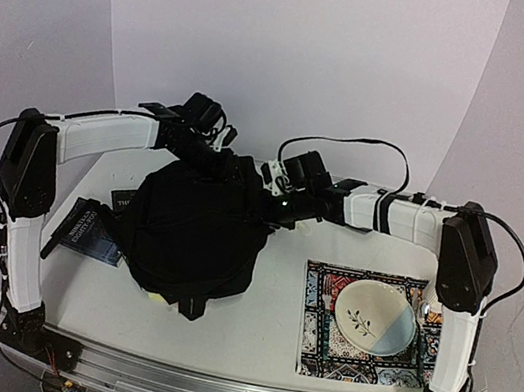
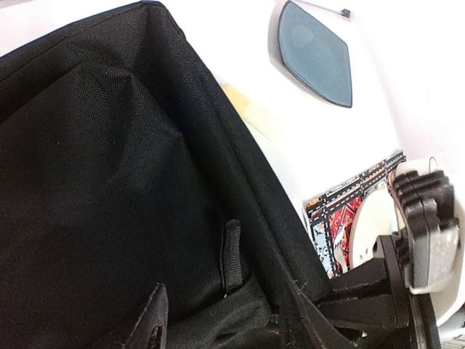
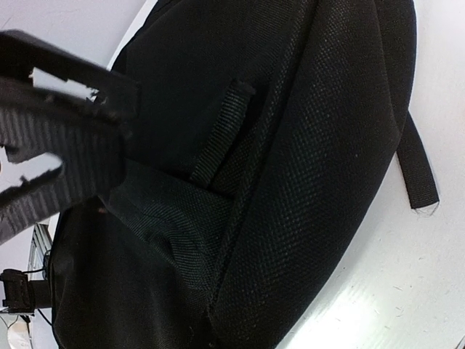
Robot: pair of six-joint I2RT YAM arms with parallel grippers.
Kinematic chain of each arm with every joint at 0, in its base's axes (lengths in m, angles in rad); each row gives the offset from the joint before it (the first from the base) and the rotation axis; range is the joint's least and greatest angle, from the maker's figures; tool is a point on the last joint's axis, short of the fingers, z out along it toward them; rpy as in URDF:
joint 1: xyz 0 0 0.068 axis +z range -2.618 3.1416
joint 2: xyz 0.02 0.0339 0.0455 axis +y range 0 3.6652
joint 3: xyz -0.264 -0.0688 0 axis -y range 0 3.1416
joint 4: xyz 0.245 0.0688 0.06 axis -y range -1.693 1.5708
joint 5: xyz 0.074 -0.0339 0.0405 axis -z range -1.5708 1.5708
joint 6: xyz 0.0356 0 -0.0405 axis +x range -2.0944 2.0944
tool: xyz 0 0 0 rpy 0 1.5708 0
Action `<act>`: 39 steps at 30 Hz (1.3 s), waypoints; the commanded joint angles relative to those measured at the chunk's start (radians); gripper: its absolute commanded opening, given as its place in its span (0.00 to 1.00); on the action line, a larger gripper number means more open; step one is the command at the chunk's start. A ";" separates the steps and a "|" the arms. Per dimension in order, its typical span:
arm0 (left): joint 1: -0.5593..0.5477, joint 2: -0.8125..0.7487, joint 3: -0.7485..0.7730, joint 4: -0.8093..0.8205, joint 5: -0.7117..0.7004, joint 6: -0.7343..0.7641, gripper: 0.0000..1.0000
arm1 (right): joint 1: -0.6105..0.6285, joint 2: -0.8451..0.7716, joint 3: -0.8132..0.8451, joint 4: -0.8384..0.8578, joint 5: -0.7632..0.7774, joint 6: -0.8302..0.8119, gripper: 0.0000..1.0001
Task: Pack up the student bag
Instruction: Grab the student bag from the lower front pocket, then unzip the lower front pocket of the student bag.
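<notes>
One white table (image 1: 266, 344) carries one student bag (image 1: 197, 230), slumped left of centre. One patterned placemat (image 1: 318, 328) lies to its right, two dark books (image 1: 86, 229) to its left and one plate (image 1: 376, 316) on the patterned placemat. The right gripper (image 3: 116, 138) pinches the bag's fabric; whether the left gripper (image 1: 218, 158) at the bag's far edge grips it, I cannot tell

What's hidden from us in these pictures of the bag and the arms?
Inside the student bag: every view, its black fabric covers it.
Dark books: top view, partly under the bag; titles too small.
Right gripper: right wrist view, shut, black on black fabric; any pinch unclear.
</notes>
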 commanded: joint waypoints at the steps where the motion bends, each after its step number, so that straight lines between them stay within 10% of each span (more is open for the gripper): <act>1: 0.000 0.039 0.060 0.021 0.020 -0.009 0.52 | 0.025 -0.065 0.007 0.019 -0.033 -0.032 0.00; 14: -0.002 0.147 0.135 0.024 0.107 0.015 0.38 | 0.036 -0.059 0.021 0.020 -0.035 -0.053 0.00; 24: -0.002 0.111 0.126 0.026 0.090 0.034 0.00 | 0.032 -0.069 0.001 0.012 0.036 -0.050 0.00; 39: 0.101 -0.129 -0.156 0.024 -0.133 0.049 0.00 | -0.031 -0.117 -0.074 0.012 0.148 0.007 0.00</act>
